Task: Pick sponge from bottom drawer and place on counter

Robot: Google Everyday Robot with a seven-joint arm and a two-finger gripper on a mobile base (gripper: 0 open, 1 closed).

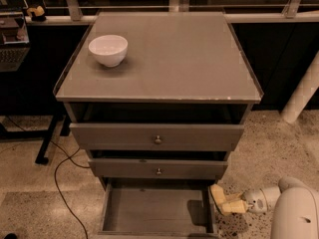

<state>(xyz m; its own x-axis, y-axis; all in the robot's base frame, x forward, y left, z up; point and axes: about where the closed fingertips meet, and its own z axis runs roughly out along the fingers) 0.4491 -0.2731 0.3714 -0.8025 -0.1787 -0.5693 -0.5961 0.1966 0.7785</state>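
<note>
- The gripper point(223, 201), cream-yellow, hangs low at the lower right on the end of the white arm point(295, 209). It is just beside the outer right wall of the bottom drawer point(149, 212) and above the speckled floor point(271, 151).
- It is closed; whether it holds anything cannot be told.
- The sponge cannot be picked out anywhere; its place is uncertain.
- The bottom drawer is pulled out, showing a flat grey floor.
- The counter point(169, 63) carries a white bowl point(108, 49) near its back-left corner.
</note>
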